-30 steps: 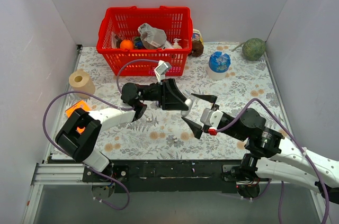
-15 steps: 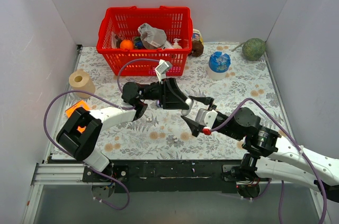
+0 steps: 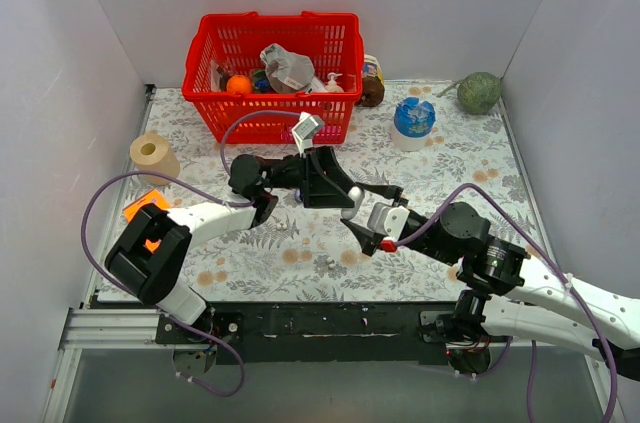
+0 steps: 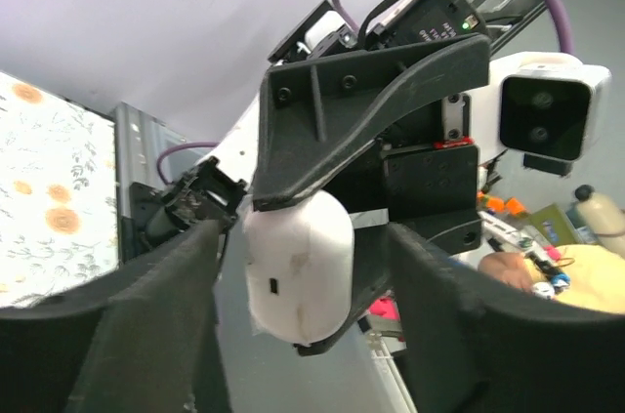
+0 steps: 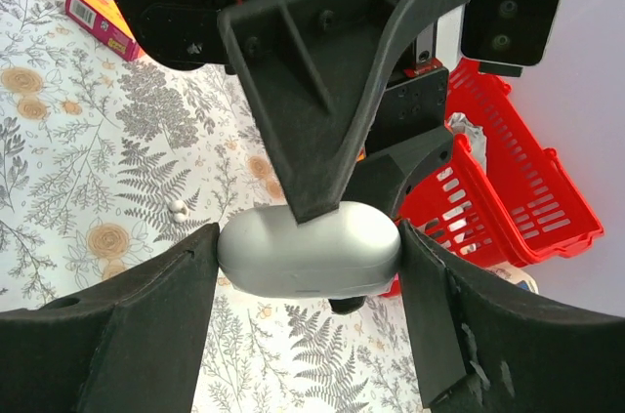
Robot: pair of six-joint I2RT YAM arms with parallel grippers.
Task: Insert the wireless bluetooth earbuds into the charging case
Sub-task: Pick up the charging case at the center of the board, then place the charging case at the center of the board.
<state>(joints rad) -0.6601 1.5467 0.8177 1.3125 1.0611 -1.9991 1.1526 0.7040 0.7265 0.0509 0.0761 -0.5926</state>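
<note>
Pale plastic from overhead: the charging case (image 3: 351,206) is hanging over the floral worktop (image 3: 470,158), my left tool (image 3: 342,195) letting go of it and my right tool (image 3: 358,209) clenching it from the right. Two specks I am taking for the earbuds (image 3: 283,226) are lying loose nearer my bases, and the red basket (image 3: 205,93) is carrying only clutter. My left wrist is showing the case standing on end, lid seemingly shut, with the right tool's fingers crossing above and below it. My right wrist is showing its long axis spanning my fingertips (image 5: 166,306), which are pinching it.
</note>
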